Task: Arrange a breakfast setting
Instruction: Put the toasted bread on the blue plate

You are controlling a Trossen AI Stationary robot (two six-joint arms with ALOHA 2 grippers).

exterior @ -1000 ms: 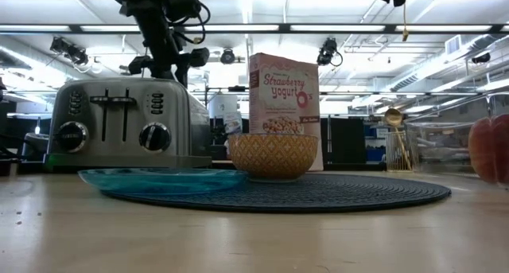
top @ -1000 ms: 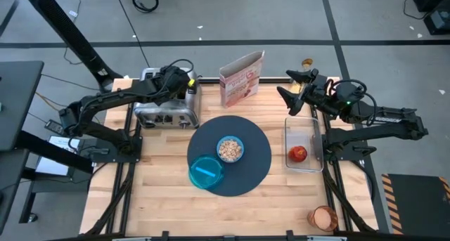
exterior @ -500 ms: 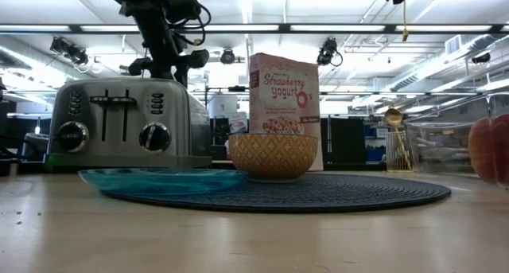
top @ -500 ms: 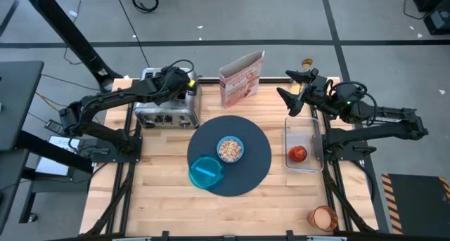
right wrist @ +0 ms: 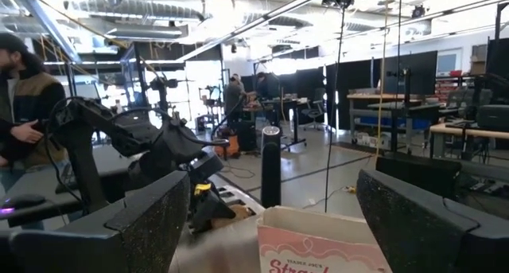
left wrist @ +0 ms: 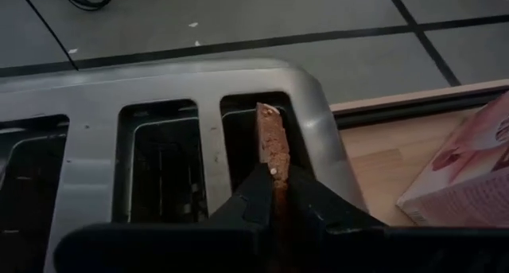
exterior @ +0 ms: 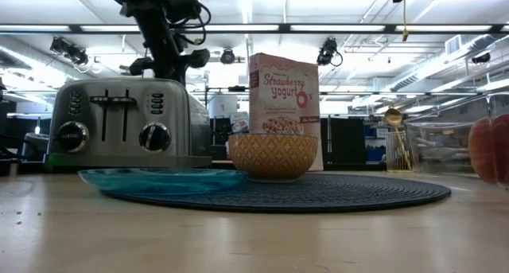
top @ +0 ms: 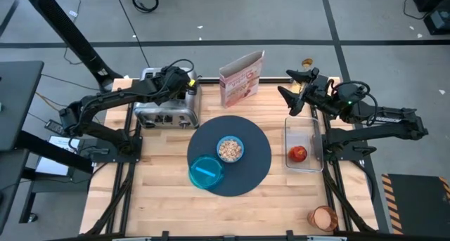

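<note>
The wooden desk (top: pixel 155 199) fills the middle of the high view. At its centre lies the large round dark slate-blue mat (top: pixel 256 153). The small amber bowl (top: pixel 229 149) of cereal sits on it, and the small teal plate (top: pixel 206 171) overlaps its lower-left edge. The silver four-slot toaster (top: pixel 167 109) stands at the upper left of the desk, and the pink cereal box (top: pixel 241 79) stands just right of it. At the right edge a clear rectangular tray (top: pixel 304 128) holds the red fruit (top: pixel 298 154). The amber cup (top: pixel 323 217) sits in the lower-right corner.

What has changed is small but matters. The left hand (left wrist: pixel 274 195), over the toaster, has pinched shut on the brown toast slice (left wrist: pixel 271 138), which stands upright in a slot. Half a second back, the fingers stood apart around it. In my judgement the grasp is now made, and lifting the slice out toward the plate is the next step.

The right hand (top: pixel 297 93) hovers open at the upper right of the high view, above the tray's far end. It has narrowed only slightly and holds nothing. A gold spoon (exterior: pixel 393 117) shows at the right of the low view. Nothing on the desk has shifted between frames.
</note>
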